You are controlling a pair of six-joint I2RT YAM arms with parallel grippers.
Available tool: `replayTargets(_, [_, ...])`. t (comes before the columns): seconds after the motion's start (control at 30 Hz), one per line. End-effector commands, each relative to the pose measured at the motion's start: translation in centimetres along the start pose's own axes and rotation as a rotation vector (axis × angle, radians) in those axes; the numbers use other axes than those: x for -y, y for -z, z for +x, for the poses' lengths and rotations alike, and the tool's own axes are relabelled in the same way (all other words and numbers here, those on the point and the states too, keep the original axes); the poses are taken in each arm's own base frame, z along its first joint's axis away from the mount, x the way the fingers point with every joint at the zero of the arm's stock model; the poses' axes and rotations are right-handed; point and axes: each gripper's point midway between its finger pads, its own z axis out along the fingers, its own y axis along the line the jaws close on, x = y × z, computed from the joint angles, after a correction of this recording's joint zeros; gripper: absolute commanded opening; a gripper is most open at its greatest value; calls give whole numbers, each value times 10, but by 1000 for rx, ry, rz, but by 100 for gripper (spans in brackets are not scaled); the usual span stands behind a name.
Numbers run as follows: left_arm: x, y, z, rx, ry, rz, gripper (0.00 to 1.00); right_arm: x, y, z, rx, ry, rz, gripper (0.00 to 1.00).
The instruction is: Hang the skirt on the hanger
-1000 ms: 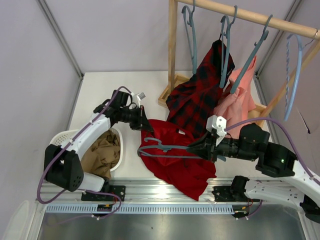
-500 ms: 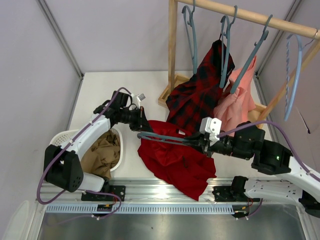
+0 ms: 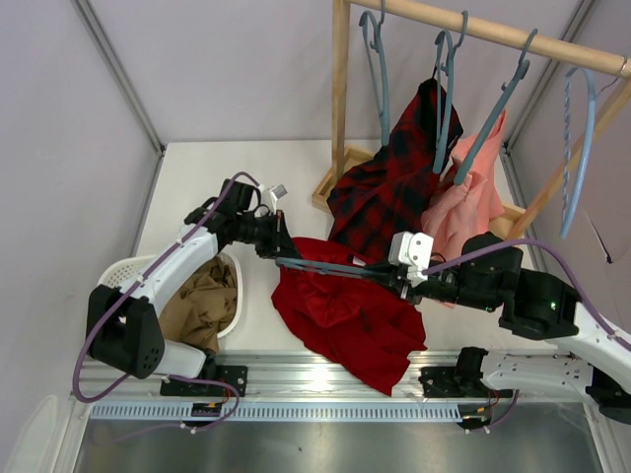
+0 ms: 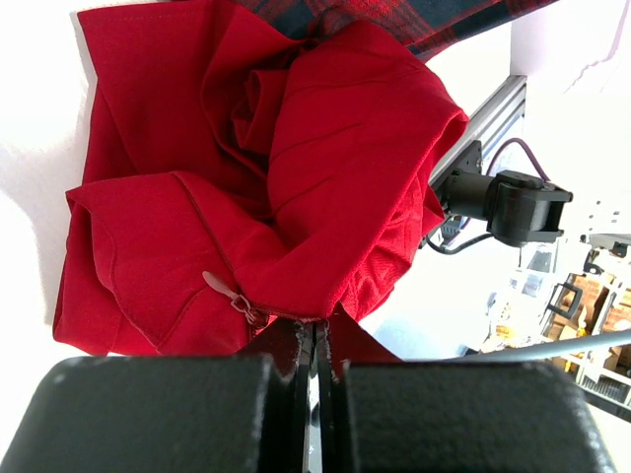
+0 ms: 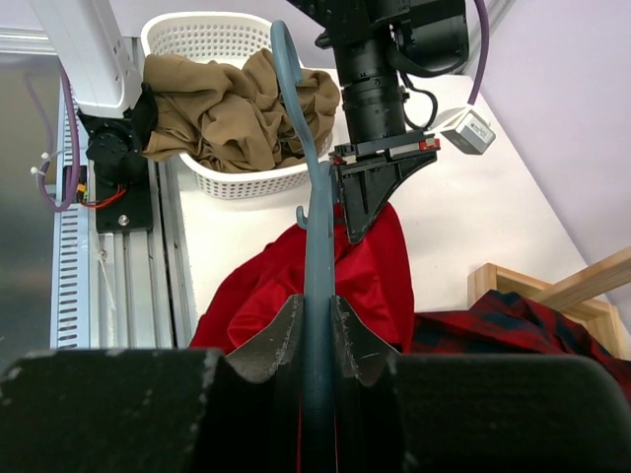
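Observation:
The bright-red skirt (image 3: 350, 315) lies crumpled on the table between the arms; it fills the left wrist view (image 4: 266, 187). My left gripper (image 3: 279, 244) is shut on its upper left edge, near the zipper pull (image 4: 222, 292). My right gripper (image 3: 396, 280) is shut on the grey-blue hanger (image 3: 330, 268), held edge-on and stretching left over the skirt toward the left gripper. In the right wrist view the hanger (image 5: 314, 197) runs straight up between my fingers (image 5: 357, 340), its tip close to the left gripper (image 5: 367, 192).
A white basket (image 3: 229, 266) with a tan-brown garment (image 3: 202, 301) stands at the left. A wooden rack (image 3: 340, 108) at the back right carries several hangers, a red-and-black plaid garment (image 3: 394, 187) and a pink garment (image 3: 463, 207).
My right gripper has turned the hanger a little, its far end still near the left gripper. The left arm has stayed put.

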Motion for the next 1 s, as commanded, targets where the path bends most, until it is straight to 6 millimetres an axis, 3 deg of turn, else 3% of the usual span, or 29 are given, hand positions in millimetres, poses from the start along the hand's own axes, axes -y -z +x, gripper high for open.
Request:
replayTargets(0.0, [3,0,-1,-2,-16,33,0,7,9,-23,49,35,20,0])
replayTargets(0.33, [3,0,-1,-5,-18,32,0,18,15,-14,-18,93,73,0])
replayTargets(0.97, [6,3,-1,-3,-25,38,0,16,12,2,-69,132,83,0])
